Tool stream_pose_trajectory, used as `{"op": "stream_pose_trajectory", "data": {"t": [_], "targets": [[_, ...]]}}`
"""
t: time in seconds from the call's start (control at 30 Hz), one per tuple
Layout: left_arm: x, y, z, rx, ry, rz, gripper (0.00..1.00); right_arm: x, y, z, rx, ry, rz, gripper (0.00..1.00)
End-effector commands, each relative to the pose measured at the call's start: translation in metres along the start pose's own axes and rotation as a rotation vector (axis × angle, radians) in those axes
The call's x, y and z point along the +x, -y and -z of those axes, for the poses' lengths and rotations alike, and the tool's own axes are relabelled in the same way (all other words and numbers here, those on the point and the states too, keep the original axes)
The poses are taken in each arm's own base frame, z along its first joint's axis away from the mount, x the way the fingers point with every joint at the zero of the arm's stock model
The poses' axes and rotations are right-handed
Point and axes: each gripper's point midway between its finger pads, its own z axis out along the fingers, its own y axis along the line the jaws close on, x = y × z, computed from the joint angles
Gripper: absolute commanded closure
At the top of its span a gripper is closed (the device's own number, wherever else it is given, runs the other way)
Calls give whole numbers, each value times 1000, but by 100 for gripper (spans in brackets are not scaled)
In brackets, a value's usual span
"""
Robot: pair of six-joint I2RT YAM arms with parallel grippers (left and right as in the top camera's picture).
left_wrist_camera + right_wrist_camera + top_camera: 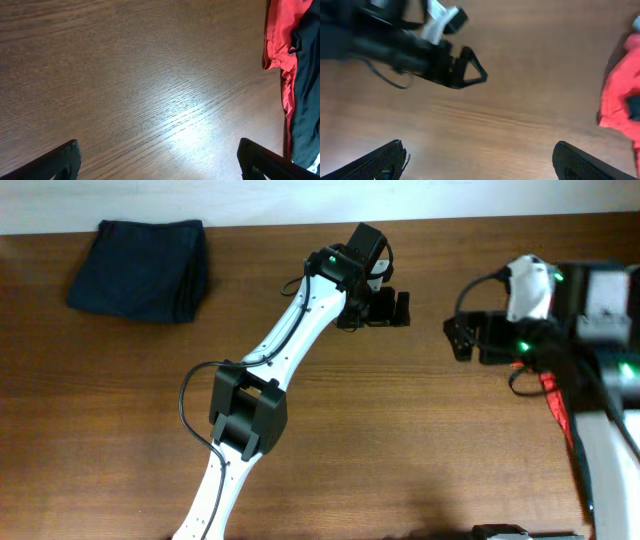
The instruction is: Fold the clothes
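Clothes: a folded navy garment [140, 268] lies at the far left corner of the table [400, 440]; a red garment [279, 50] and a black garment [306, 95] are bunched at the right edge.
Handling: soft, light and limp (likely to sag and slide on smooth wood); best pinched at a hem or corner.
Left tool [157, 157]: spread wide, empty, over bare wood mid-table.
Right tool [480, 160]: spread, empty, near the right edge.
In the way: the right arm [600, 470] overhangs the bunched pair; the two tools face each other closely.

wooden table [400, 430] carries folded navy garment [140, 270], red cloth [280, 50].
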Motion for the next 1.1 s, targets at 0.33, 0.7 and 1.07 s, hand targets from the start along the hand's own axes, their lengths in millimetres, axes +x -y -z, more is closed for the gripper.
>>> {"op": "stream_pose_trajectory", "data": {"t": [0.33,0.7,1.07], "targets": [[-6,8,18,5,39,-28,1,61,-27,100,14,370,119,1],[-6,8,18,5,39,-28,1,116,-7,37,3,706,219,1],[-6,8,18,5,39,-28,1,116,19,-4,72,886,234,1]]}}
